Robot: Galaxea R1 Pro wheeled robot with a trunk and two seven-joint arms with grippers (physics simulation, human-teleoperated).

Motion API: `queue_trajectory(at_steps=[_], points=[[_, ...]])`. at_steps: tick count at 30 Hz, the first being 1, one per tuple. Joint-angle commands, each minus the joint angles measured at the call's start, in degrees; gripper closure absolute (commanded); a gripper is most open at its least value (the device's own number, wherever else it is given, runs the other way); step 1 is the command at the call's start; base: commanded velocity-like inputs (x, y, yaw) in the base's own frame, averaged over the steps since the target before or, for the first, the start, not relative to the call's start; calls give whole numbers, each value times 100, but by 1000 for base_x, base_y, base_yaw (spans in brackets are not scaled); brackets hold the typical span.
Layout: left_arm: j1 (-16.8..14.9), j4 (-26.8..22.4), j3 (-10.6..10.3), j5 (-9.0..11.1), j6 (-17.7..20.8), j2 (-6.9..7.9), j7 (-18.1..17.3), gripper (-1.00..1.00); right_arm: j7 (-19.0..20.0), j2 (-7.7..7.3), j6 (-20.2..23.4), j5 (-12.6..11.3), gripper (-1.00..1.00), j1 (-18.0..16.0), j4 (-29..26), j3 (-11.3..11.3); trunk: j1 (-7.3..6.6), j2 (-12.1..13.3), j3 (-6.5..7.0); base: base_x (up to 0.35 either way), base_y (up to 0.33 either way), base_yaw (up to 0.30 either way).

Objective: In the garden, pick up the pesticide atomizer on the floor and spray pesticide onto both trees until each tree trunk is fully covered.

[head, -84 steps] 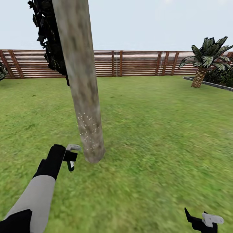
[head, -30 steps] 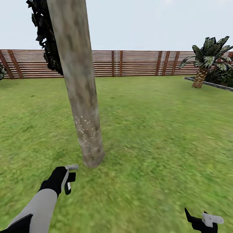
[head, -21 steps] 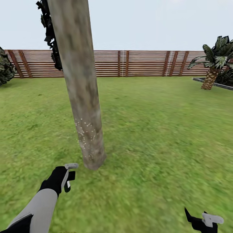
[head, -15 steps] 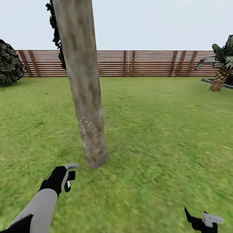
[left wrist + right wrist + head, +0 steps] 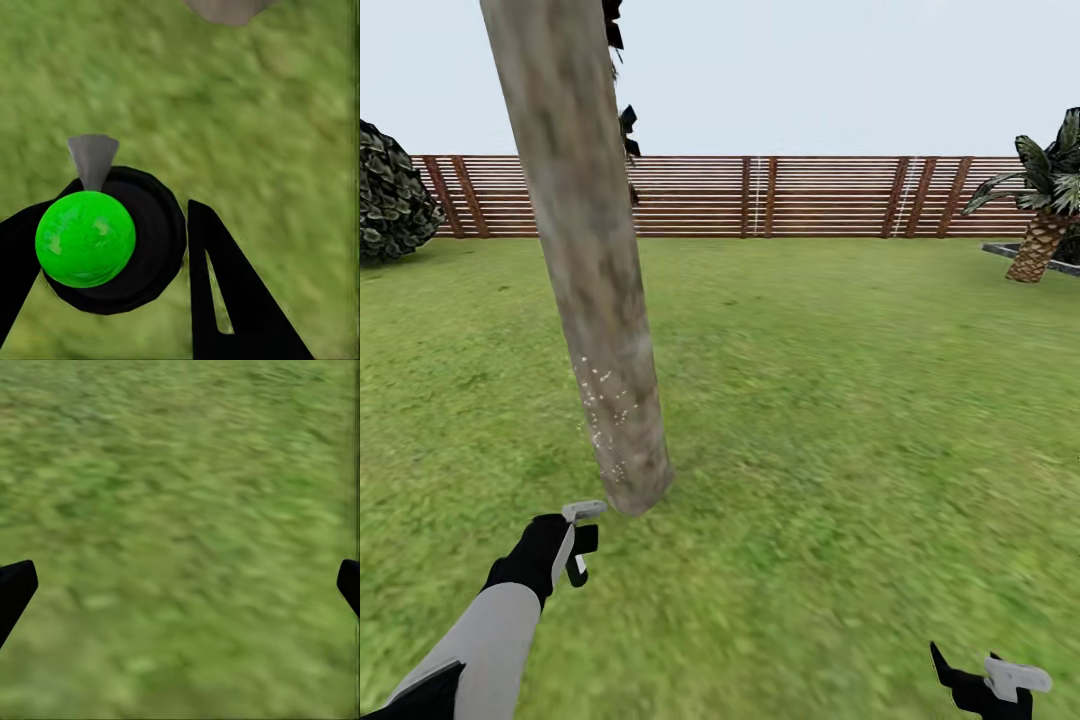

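Head view: a tree trunk (image 5: 595, 300) of pale grey-beige bark rises from the grass lawn (image 5: 840, 420), leaning toward 11 o'clock, its foot at about 7 o'clock from the picture's centre. Whitish specks of pesticide (image 5: 603, 400) dot its lower part. The left gripper (image 5: 572, 540) sits at 7 o'clock, just short of the trunk's foot, with a small grey-and-black object in its jaws. The right gripper (image 5: 990, 685) is at 5 o'clock, well apart from the trunk. A brown slat fence (image 5: 810, 195) bounds the lawn, with a dark round bush (image 5: 390, 195) at 10 o'clock and a small palm (image 5: 1045, 210) at 2 o'clock.

Left wrist view: the black jaws are closed on the pesticide atomizer (image 5: 105, 240), a black round body with a bright green ball and a grey nozzle, held over grass. The trunk's foot (image 5: 225, 9) shows beyond it.

Right wrist view: two black fingertips (image 5: 15, 589) stand far apart over blurred grass, the jaws open and holding nothing.
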Motion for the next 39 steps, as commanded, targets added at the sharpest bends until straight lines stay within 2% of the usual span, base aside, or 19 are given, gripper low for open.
queue_trajectory(at_steps=[1,10,23,33,39], points=[[0,0,-1,1,-4,0,-1,100,0,0,0,0,-100,0,0,0,0,0,0,-2,-277,0],[0,18,-11,3,-16,-9,0,100,0,0,0,0,-100,0,2,0,0,0,0,0,-277,27],[0,18,-11,2,-16,-9,-8,100,0,0,0,0,-100,0,2,0,0,0,0,18,-278,238],[0,29,-11,3,-16,-9,-8,100,0,0,0,0,-100,0,1,0,0,0,0,107,-279,19],[0,35,-11,3,-16,-9,-8,100,0,4,0,0,-100,0,0,0,0,0,0,116,-279,233]])
